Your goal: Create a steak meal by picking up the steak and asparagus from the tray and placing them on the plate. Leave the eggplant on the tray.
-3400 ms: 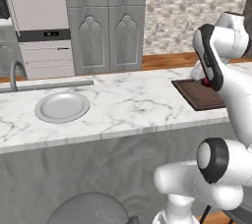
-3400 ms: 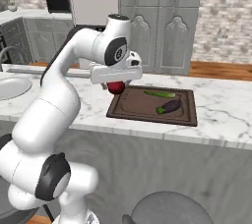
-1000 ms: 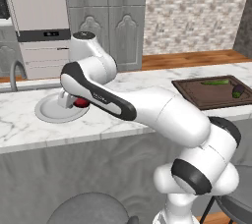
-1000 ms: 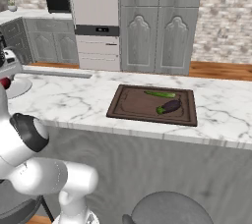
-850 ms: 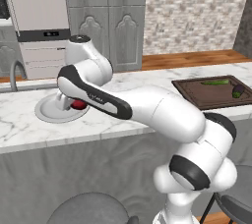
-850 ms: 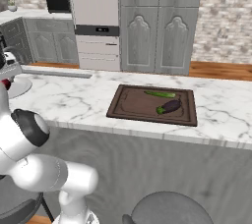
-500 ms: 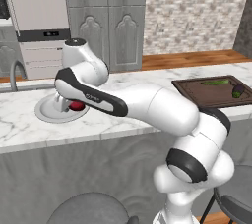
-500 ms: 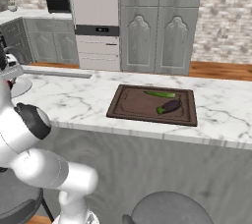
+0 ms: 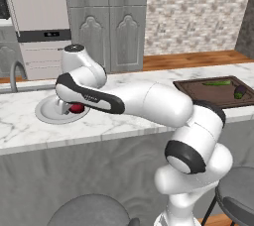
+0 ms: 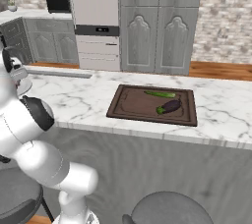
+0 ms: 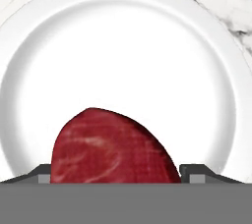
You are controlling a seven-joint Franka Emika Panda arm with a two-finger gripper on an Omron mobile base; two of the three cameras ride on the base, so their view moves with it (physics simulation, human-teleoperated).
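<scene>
The gripper [image 11: 116,174] stands over the plate [image 11: 118,31] with its jaws spread wide, the steak [image 11: 110,147] held between the two fingertips [image 11: 45,174] over the dish below; the tips press on the sides of the meat. Well off to the gripper's side along the marble counter [image 10: 74,100], the tray [image 10: 133,105] carries the asparagus [image 10: 160,94] and, just beside it, the eggplant [image 10: 169,106].

The steak [image 11: 113,147] is still held by the gripper over the plate [image 11: 123,46], near its rim. The tray [image 10: 133,105] sits well right of the plate, with the asparagus [image 10: 159,94] behind the eggplant [image 10: 169,106] on it.
</scene>
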